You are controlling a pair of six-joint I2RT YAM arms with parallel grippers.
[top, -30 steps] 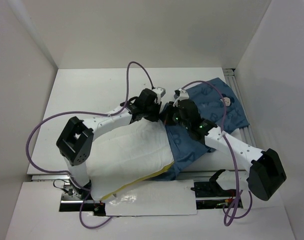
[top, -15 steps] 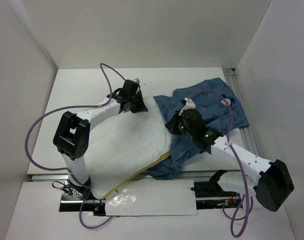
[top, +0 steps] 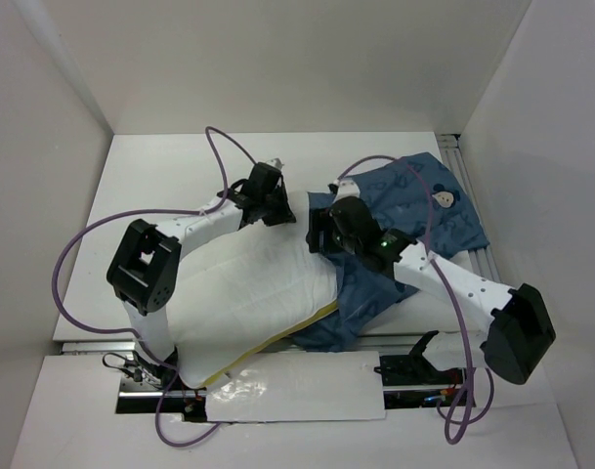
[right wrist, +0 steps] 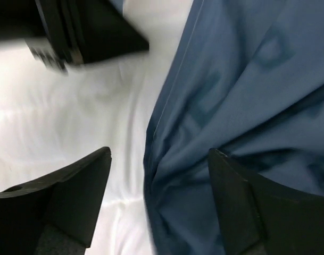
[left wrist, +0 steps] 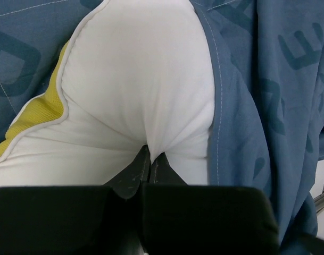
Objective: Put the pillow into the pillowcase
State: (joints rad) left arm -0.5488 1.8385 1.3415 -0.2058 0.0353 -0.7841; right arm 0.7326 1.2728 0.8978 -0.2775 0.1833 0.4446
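Note:
The white pillow [top: 246, 285] with its yellow trim [left wrist: 40, 118] lies across the table's middle, its far right corner inside the blue pillowcase [top: 426, 211]. My left gripper [top: 280, 208] is shut on a pinch of the pillow's white fabric [left wrist: 150, 153] at that corner. In the left wrist view the pillowcase [left wrist: 257, 106] wraps the corner on both sides. My right gripper [top: 318, 234] stands open just above the pillowcase's hem [right wrist: 167, 133], one finger [right wrist: 79, 194] over the pillow [right wrist: 71, 117] and the other over the blue cloth [right wrist: 247, 95]. It holds nothing.
White walls close in the table [top: 160, 176] on the left, back and right. A metal rail [top: 462, 161] runs along the right edge beside the pillowcase. Purple cables [top: 82, 244] loop over both arms. The left gripper's black body [right wrist: 82, 32] sits close to my right fingers.
My right gripper has opened and let go of the pillowcase, but shifted only a little. The left gripper kept its grip on the pillow, pulling it left and then back a little.

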